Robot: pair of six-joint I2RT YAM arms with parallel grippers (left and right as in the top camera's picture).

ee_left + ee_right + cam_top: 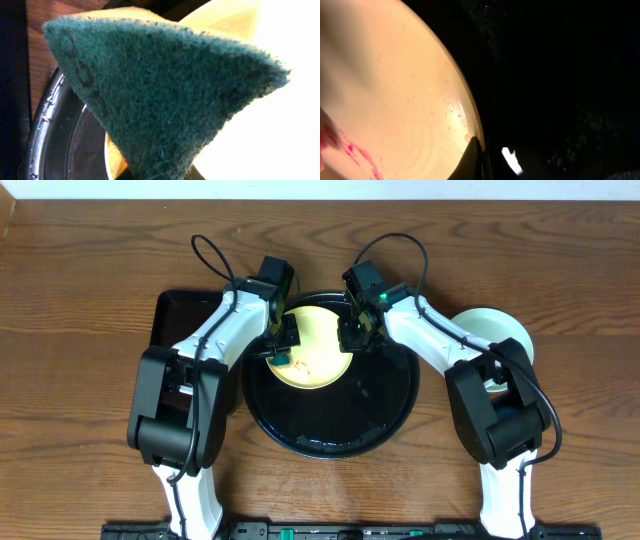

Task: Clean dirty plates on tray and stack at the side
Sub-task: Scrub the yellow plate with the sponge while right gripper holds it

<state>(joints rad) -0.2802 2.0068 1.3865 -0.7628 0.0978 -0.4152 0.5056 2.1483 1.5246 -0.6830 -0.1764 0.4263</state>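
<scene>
One smeared yellow plate (320,345) in black tray (330,422), green sponge (170,90) above it

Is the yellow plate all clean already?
No, reddish smears show on the yellow plate, with the green sponge right above it.

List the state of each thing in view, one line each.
round tray: on the table, holding one plate.
yellow plate: on the tray, red smears on it.
sponge: gripped in the left hand, over the plate's left edge.
left hand: shut on the sponge.
right hand: at the plate's right rim; grip unclear.
mint plate: on the table, right of the tray.
</scene>
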